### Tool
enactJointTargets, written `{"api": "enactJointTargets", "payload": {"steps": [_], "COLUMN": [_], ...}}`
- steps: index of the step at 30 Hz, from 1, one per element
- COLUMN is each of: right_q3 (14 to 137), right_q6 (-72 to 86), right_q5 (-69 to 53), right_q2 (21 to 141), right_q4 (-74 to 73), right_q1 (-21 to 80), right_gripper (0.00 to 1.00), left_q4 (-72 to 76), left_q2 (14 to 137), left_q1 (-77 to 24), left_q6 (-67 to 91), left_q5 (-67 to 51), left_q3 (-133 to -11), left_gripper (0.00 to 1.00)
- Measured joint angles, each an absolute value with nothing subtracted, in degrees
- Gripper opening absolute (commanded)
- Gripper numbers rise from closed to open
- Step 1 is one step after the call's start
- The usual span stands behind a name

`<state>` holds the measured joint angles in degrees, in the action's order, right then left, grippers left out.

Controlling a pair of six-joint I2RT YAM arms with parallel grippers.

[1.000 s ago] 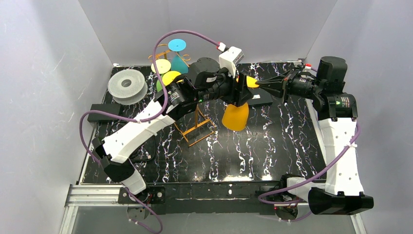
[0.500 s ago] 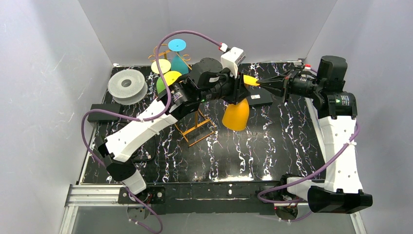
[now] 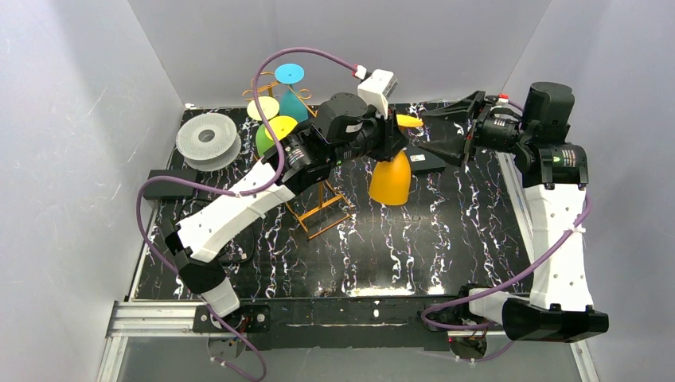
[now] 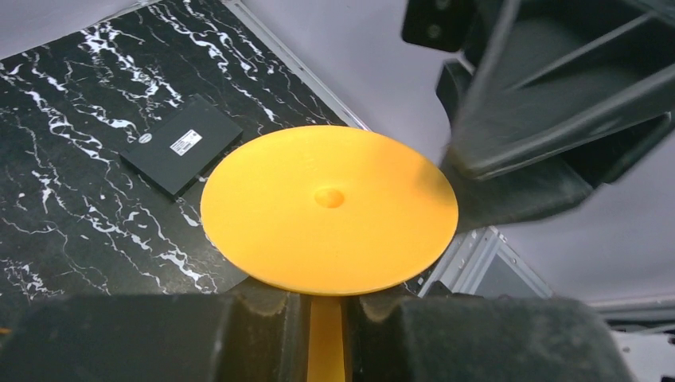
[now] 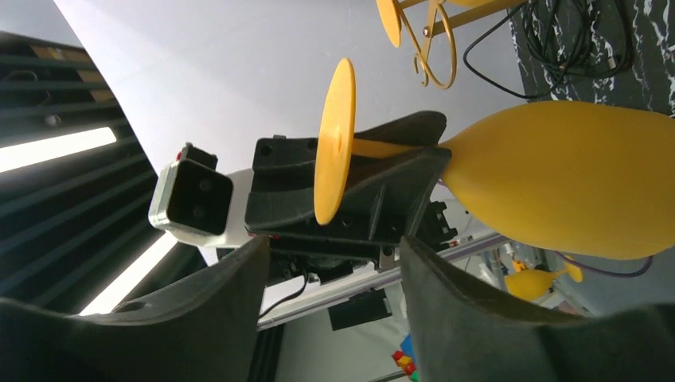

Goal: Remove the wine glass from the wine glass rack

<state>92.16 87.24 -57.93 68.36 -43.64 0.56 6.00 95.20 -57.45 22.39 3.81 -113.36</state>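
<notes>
**Glass held by its stem, clear of the rack**

Your glass [image 3: 390, 181] hangs upside down over the worktop [image 3: 446, 239], about midway along the far edge: bowl down, flat foot [image 4: 329, 208] on top. It looks free of the rack [image 3: 320, 208], which stands to its left, nearer the far left corner. The right wrist view shows open space between the foot and the rack's scroll ends.

Your left gripper [image 3: 392, 137] is clamped on the thin stem [image 4: 325, 334] just under the foot. Your right gripper [image 3: 423, 133] faces it from the right, close to the foot's rim, with its jaws spread wide and holding nothing.

Judge the glass as a matt plastic print: light, stiff and not very slippery. The stem is the weak point, so avoid twisting or levering it. The stem is also the sound place to hold, since the foot stops the glass sliding down through the fingers. The bowl is too wide and round for a sure pinch.

The other glasses [image 3: 293, 102] hang on the rack toward the far left corner. A spool [image 3: 208, 139] sits by the left edge. A box [image 4: 181, 145] lies flat near the far edge, just to the right of the glass.
</notes>
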Motion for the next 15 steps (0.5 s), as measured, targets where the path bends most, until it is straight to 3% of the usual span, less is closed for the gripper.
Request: {"api": "enactJointTargets", "payload": {"steps": [15], "right_q3": [104.6], "right_q6": [78.6], "right_q5": [-50.6], "right_q2": [69.9], "right_q4": [-47.7], "right_q1": [-1.3], "right_gripper": [0.85], "left_q4": [7.7], "left_q2": [94.4], "left_q1": [-57.4], "left_q6": [23.6], "left_q5": [9.1], "left_q3": [-113.1], "left_gripper": [0.00]}}
